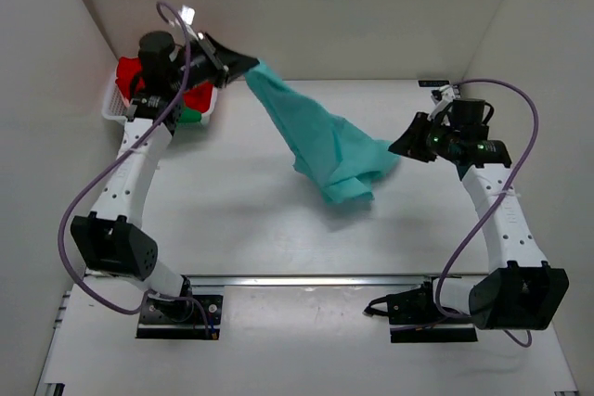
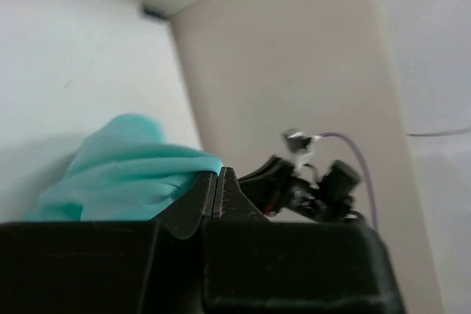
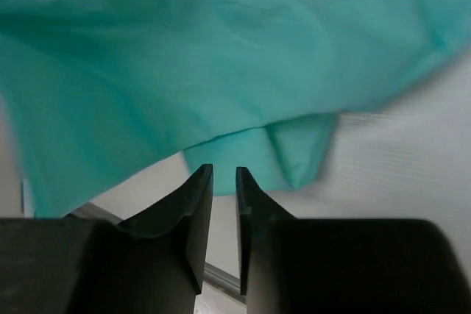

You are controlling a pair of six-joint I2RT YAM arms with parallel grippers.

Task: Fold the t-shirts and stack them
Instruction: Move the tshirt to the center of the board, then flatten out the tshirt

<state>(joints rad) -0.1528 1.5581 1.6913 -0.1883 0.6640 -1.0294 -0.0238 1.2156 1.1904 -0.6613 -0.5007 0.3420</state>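
The teal t-shirt (image 1: 325, 146) hangs stretched in the air from the back left toward the right, its low bunched end near the table's middle. My left gripper (image 1: 246, 66) is raised at the back left and shut on the shirt's upper end; in the left wrist view the jaws (image 2: 219, 173) are pressed together with teal cloth (image 2: 125, 167) at their tip. My right gripper (image 1: 399, 146) is at the shirt's right edge. In the right wrist view its jaws (image 3: 224, 170) stand a narrow gap apart, empty, just short of the cloth (image 3: 184, 56). The pale pink shirt is out of view.
A white lattice basket (image 1: 115, 110) stands at the back left beside the left arm, with a red shirt (image 1: 130, 71) and a green shirt (image 1: 193, 116) in it. White walls close in the left, back and right sides. The right arm (image 2: 309, 182) shows in the left wrist view.
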